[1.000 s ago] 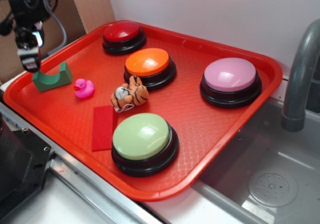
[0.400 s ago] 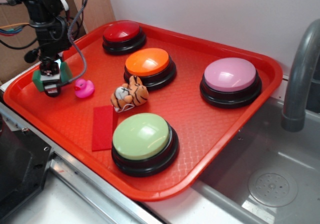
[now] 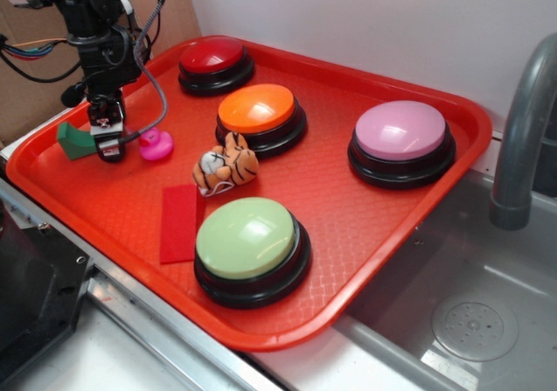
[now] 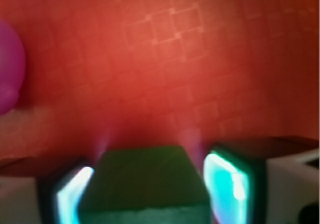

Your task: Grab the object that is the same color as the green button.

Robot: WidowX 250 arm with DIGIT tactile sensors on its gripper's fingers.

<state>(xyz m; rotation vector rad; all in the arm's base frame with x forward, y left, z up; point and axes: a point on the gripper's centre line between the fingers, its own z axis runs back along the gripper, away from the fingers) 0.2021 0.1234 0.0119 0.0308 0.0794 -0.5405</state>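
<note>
My gripper (image 3: 109,147) is down on the red tray (image 3: 374,225) at its left edge, fingers straddling the dark green notched block (image 3: 74,141). In the wrist view the green block (image 4: 145,181) sits right between the two pads (image 4: 227,184), small gaps either side, so I read the jaws as apart, not clamped yet (blurry, so contact is hard to rule out). Since a second ago I've dropped from hovering above the block to being around it; the block looks unmoved. The pink duck (image 3: 157,145) is just beside the gripper. The pale green button (image 3: 248,239) is well apart, near the front edge. My judgement: reach is done; closing comes next.
</note>
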